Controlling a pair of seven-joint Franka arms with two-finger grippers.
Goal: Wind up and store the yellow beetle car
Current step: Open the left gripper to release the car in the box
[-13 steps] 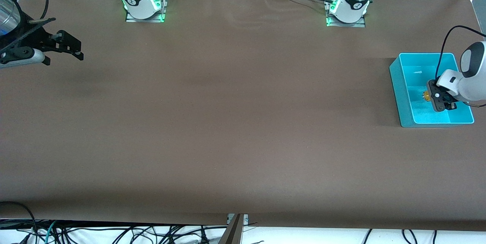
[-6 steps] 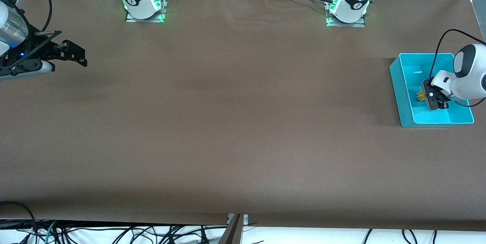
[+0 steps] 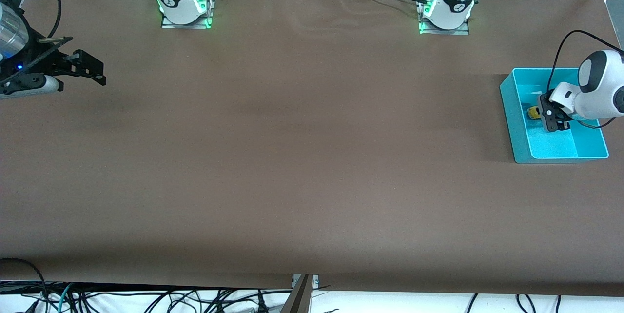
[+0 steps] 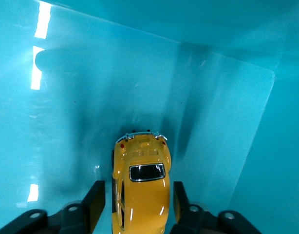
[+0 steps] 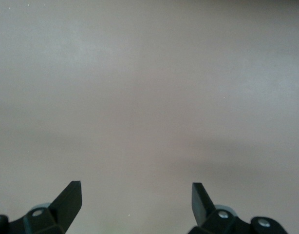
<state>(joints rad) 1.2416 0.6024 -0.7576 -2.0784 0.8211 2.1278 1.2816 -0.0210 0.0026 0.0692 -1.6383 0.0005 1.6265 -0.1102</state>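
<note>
- Car's basically home: yellow beetle car is down inside the teal bin at the left arm's end of the table, and in the left wrist view it looks like it's on the bin floor, between the fingers of my left gripper
- Those fingers are spread, with a sliver of teal showing on each side of the body, so I'd call it let go, not pinched
- Step in hand, as I read it, is backing the left gripper out without dragging the car along
- To do that well I'd go straight up first, no sideways slide, since the pads sit just beside the car's flanks and a nudge could roll it on its wheels
- I'd also keep the fingers as wide as they are until they're above the roof
- Bin wall is near the car's tail, so if it does roll it shouldn't get out
- Right gripper is waiting over bare table at the right arm's end, fingers apart, nothing in them, so I'm leaving it alone
</note>
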